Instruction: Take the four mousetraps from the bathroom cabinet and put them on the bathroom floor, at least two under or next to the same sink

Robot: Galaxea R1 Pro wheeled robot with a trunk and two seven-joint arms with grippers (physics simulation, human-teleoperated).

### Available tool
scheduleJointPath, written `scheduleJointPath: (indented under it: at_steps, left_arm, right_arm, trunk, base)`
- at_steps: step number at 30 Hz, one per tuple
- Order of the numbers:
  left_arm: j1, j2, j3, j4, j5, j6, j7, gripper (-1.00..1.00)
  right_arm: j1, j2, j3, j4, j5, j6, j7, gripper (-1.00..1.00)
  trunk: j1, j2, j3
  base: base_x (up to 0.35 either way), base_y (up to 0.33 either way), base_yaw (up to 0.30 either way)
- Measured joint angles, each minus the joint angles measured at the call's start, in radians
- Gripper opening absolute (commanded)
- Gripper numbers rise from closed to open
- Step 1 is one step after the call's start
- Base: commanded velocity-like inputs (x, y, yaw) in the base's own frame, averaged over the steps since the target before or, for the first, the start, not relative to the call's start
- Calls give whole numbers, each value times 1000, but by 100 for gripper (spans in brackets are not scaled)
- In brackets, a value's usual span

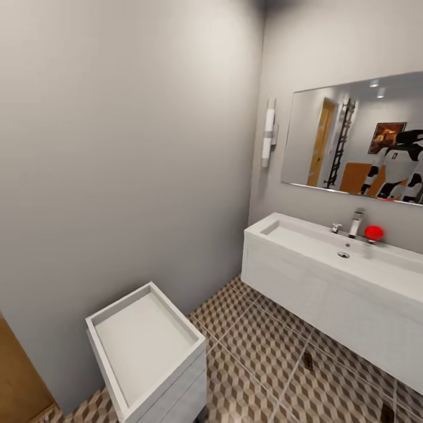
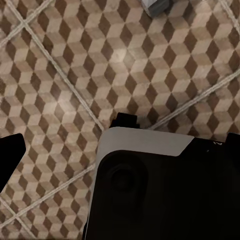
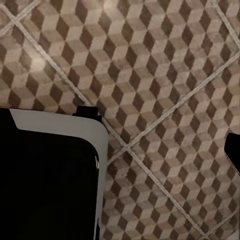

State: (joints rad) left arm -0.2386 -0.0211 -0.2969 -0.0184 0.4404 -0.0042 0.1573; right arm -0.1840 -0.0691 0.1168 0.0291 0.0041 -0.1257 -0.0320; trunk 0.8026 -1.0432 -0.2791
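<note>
Mousetraps: two small dark slabs, likely traps, on floor (image 1: 252, 341) by sink (image 1: 329, 249), one (image 1: 308, 361) under vanity front, another (image 1: 387, 412) near frame edge. Cabinet (image 1: 147, 346) close left, tray bare; should open drawers squarely for the rest. Hands' state: both empty.

white cabinet (image 1: 150, 352) drawers shut, sink (image 1: 329, 247) wall-hung, two mousetraps (image 1: 308, 361) on cube-tiled floor (image 1: 258, 346)

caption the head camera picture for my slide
White cabinet with bare tray top beside the wall-hung sink; two mousetraps lie on cube-tiled floor.
</note>
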Motion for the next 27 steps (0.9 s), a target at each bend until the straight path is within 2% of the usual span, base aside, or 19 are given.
scheduleJointPath:
  at_steps: [27]
  left_arm:
    - [0, 0, 0, -1, -1, 0, 0, 100]
  right_arm:
    - [10, 0, -1, 0, -1, 2, 0, 100]
  trunk:
    - [0, 0, 0]
  base:
    - [0, 0, 297]
